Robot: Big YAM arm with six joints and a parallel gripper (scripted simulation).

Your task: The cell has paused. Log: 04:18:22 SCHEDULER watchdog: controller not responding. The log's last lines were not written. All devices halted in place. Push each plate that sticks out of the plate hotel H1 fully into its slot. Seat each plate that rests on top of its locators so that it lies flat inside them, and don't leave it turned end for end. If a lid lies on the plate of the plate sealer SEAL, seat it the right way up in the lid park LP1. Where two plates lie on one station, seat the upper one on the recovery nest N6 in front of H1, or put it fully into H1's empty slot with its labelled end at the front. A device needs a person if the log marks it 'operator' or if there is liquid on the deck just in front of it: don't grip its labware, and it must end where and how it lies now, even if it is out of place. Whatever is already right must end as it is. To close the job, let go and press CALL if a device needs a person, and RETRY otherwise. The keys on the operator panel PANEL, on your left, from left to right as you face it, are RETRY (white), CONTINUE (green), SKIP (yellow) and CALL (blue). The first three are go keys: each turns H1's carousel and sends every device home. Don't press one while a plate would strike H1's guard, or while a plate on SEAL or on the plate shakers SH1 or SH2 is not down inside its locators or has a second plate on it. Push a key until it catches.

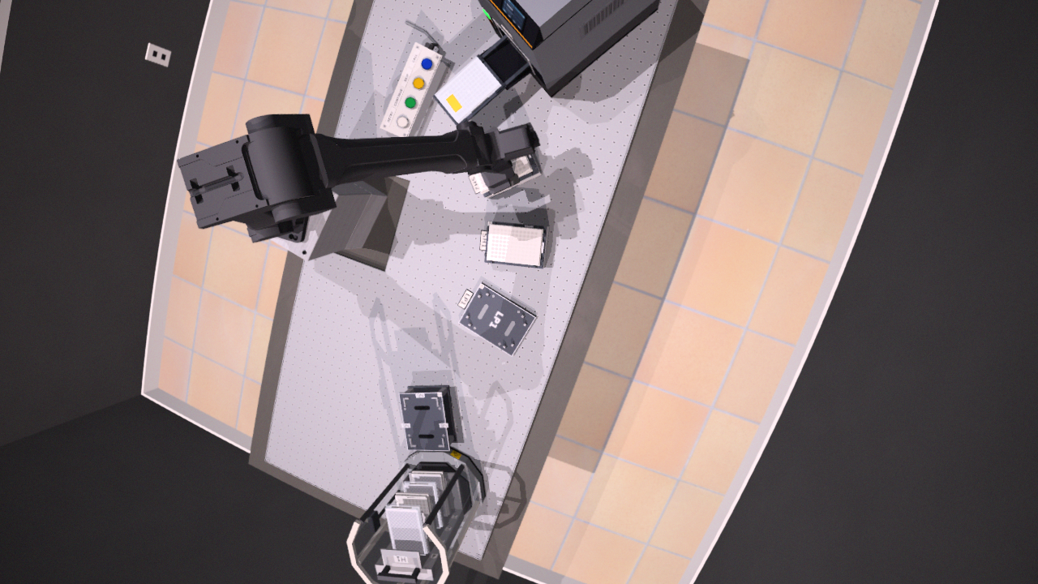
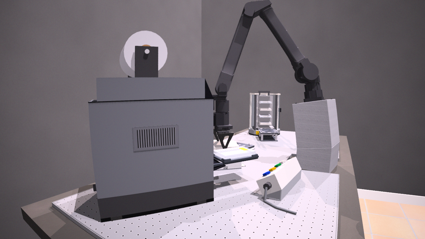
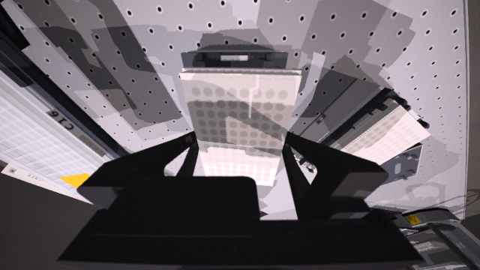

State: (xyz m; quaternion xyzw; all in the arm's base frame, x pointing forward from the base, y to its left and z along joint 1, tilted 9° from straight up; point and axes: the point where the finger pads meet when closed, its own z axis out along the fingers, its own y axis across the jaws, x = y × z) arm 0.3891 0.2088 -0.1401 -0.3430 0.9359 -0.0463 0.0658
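Note:
My gripper (image 3: pixel 240 135) is shut on a pale plate (image 3: pixel 240 112) at SH2, with fingertips against its two long sides. The plate seems raised above the dark nest (image 3: pixel 206 61) of SH2; the arm mostly hides it in the top view. A plate (image 1: pixel 512 243) (image 3: pixel 390 135) lies on SH1. The SEAL plate (image 1: pixel 475 81) (image 3: pixel 34 120) lies on the extended tray, with a yellow sticker. Lid park LP1 (image 1: pixel 483 326) and nest N6 (image 1: pixel 425 422) hold nothing. Hotel H1 (image 1: pixel 401 559) holds several plates (image 1: pixel 406 528) (image 2: pixel 265 116); I cannot tell whether any sticks out.
The operator panel (image 1: pixel 399 92) (image 2: pixel 282 184) stands between the arm's base side and the SEAL tray. The sealer housing (image 1: pixel 581 54) (image 2: pixel 154 166) rises beyond the tray. H1 stands at the far end behind N6. No liquid is clearly visible.

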